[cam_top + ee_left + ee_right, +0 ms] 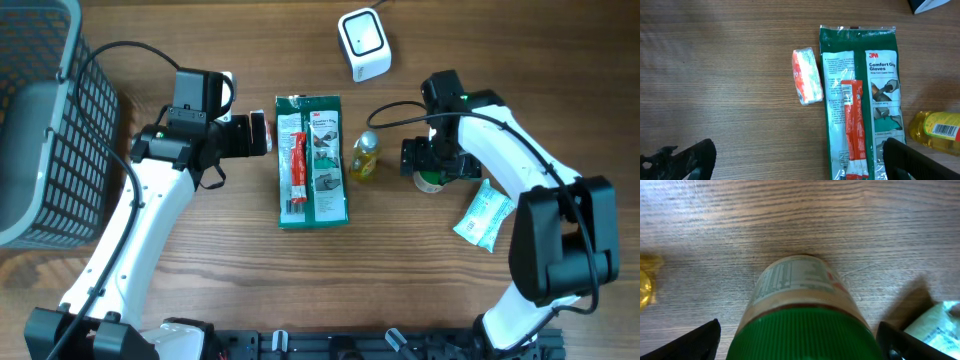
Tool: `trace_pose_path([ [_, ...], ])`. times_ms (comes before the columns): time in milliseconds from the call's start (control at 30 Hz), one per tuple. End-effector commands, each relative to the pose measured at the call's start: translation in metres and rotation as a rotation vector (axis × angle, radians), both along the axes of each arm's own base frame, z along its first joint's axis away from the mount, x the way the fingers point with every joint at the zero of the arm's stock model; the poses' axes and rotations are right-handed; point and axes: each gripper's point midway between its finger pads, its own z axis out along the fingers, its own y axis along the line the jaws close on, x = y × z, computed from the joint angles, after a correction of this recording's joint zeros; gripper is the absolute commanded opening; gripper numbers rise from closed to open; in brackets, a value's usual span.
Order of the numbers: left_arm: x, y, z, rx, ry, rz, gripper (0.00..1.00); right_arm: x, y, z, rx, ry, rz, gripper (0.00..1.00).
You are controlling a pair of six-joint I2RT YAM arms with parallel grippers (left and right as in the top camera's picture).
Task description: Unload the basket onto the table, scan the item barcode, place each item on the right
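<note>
The white barcode scanner (pixel 363 44) stands at the back of the table. A jar with a green ribbed lid and pale label (pixel 800 285) stands upright on the wood. My right gripper (pixel 802 347) is open around it, with a gap between each fingertip and the lid. In the overhead view this jar (pixel 430 182) is mostly hidden under the right gripper (pixel 432 168). My left gripper (pixel 800 165) hangs open and empty over bare wood, at the left edge of a green glove package (pixel 860 100). The overhead view shows the left gripper (pixel 262 133) left of that package (pixel 312 160).
A small orange-and-white packet (pixel 807 76) lies left of the glove package. A yellow bottle (pixel 364 158) lies between the package and the jar. A white-and-green pouch (pixel 484 216) lies at the right. A grey plastic basket (pixel 40 120) fills the left edge.
</note>
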Motion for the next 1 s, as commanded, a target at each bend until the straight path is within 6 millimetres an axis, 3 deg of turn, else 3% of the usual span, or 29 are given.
trace_pose_path([
  [0, 0.003, 0.002, 0.006, 0.007, -0.020, 0.004, 1.00, -0.002, 0.002, -0.009, 0.012, 0.027, 0.033, 0.99],
  [367, 0.003, 0.002, 0.006, 0.007, -0.020, 0.004, 1.00, -0.002, 0.002, -0.016, 0.014, 0.013, 0.046, 0.91],
  [400, 0.003, 0.002, 0.006, 0.007, -0.020, 0.004, 1.00, -0.003, 0.002, -0.016, 0.012, 0.019, 0.045, 0.82],
  [500, 0.003, 0.002, 0.006, 0.007, -0.020, 0.004, 1.00, -0.005, 0.001, -0.016, 0.012, 0.024, 0.046, 0.70],
  [567, 0.003, 0.002, 0.006, 0.007, -0.020, 0.004, 1.00, -0.005, 0.002, -0.016, 0.015, 0.026, 0.049, 0.67],
  [600, 0.003, 0.002, 0.006, 0.007, -0.020, 0.004, 1.00, -0.004, 0.002, -0.015, 0.015, 0.023, 0.049, 0.53],
  [633, 0.003, 0.002, 0.006, 0.007, -0.020, 0.004, 1.00, -0.003, 0.001, -0.012, 0.016, 0.016, 0.047, 0.49],
  [700, 0.003, 0.002, 0.006, 0.007, -0.020, 0.004, 1.00, 0.003, -0.002, 0.012, 0.024, -0.023, 0.033, 0.38],
  [867, 0.003, 0.002, 0.006, 0.007, -0.020, 0.004, 1.00, -0.001, 0.003, 0.082, 0.098, -0.150, 0.033, 0.37],
  [967, 0.003, 0.002, 0.006, 0.007, -0.020, 0.004, 1.00, -0.012, 0.001, 0.110, 0.106, -0.204, 0.034, 0.38],
])
